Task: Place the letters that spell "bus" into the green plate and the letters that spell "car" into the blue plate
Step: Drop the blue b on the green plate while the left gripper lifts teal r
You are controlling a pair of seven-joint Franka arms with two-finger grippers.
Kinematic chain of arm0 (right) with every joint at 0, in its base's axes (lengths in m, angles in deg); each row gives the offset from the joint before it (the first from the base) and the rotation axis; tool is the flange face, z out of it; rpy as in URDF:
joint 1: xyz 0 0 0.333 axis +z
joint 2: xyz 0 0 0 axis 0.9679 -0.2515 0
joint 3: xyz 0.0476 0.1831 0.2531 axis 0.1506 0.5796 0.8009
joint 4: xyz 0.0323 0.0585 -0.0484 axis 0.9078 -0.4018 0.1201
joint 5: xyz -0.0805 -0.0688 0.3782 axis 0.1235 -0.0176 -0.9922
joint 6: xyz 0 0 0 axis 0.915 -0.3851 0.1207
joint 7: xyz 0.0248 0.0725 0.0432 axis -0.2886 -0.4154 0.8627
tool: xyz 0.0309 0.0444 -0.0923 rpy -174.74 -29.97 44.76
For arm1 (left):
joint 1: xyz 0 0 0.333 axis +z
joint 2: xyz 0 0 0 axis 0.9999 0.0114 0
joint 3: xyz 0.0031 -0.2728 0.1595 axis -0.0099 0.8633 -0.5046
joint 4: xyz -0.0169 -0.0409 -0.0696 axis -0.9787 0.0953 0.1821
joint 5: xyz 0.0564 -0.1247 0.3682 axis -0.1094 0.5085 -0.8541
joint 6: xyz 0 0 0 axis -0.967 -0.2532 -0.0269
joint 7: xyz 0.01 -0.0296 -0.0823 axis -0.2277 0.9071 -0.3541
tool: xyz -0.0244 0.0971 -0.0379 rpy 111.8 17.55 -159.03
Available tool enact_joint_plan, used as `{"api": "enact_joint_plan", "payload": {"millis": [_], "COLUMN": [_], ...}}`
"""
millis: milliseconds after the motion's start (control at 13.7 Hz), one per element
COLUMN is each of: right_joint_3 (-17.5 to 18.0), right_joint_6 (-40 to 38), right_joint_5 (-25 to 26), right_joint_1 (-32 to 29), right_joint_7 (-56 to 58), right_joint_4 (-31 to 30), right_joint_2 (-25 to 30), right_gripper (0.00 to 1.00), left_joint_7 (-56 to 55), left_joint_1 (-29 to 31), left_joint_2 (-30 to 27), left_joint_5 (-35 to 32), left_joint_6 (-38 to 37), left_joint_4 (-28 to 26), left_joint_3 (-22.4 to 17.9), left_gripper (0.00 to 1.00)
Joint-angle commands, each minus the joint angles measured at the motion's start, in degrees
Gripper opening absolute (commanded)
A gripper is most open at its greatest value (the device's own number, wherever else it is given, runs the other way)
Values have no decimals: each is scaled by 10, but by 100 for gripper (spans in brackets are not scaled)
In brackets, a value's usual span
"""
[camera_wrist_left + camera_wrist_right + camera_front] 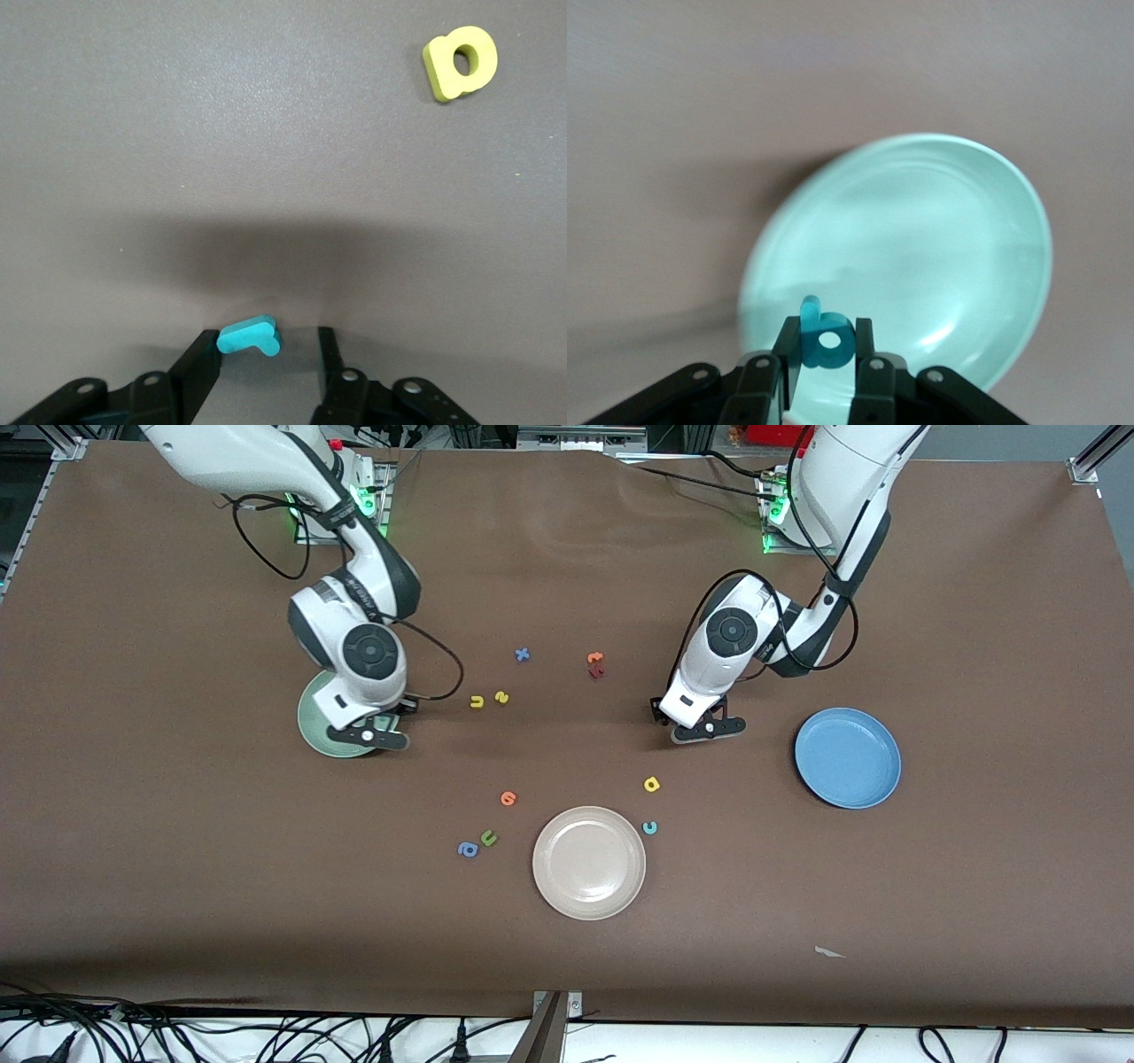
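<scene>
My right gripper [827, 329] is shut on the teal "b" [830, 343] and hangs over the green plate [939, 230], which lies toward the right arm's end [312, 722]. My left gripper [267, 338] is low over the table with the teal "r" [244, 336] between its open fingers. One finger touches the letter and the other stands apart from it. The yellow "a" [652, 784] and teal "c" [649, 827] lie nearer the front camera than this gripper [700, 728]. The yellow "u" [477, 701] and "s" [502, 697] lie beside the green plate. The blue plate [847, 757] holds nothing.
A cream plate [589, 862] sits near the front. An orange letter [508, 798], an olive "u" [488, 838] and a blue "a" [468, 849] lie beside it. A blue letter [523, 654], an orange one [595, 658] and a dark red one [596, 672] lie between the arms.
</scene>
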Motion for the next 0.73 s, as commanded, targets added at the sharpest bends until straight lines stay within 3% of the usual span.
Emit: {"api": "enact_joint_plan", "payload": {"millis": [0, 73, 293, 439, 659], "right_joint_3": [5, 6, 17, 43, 45], "right_joint_6": [6, -1, -1, 4, 42], "right_joint_5": [-7, -39, -110, -144, -156], "right_joint_1": [-37, -36, -34, -24, 16], "right_joint_7": [24, 24, 11, -73, -237], "right_joint_4": [-41, -36, -17, 12, 33], "right_joint_2": [22, 23, 23, 9, -16], "right_gripper": [70, 100, 100, 100, 100], "left_joint_7": [-14, -13, -18, -18, -18], "left_joint_1": [1, 0, 2, 2, 2], "left_joint_2": [-3, -4, -4, -3, -3], "left_joint_5": [-29, -29, -53, -53, -53], "left_joint_6": [-6, -11, -14, -14, -14], "left_joint_4": [-8, -8, -9, -10, -11], "left_joint_3": [-5, -5, -5, -5, -5], "left_gripper": [46, 45, 41, 40, 38]}}
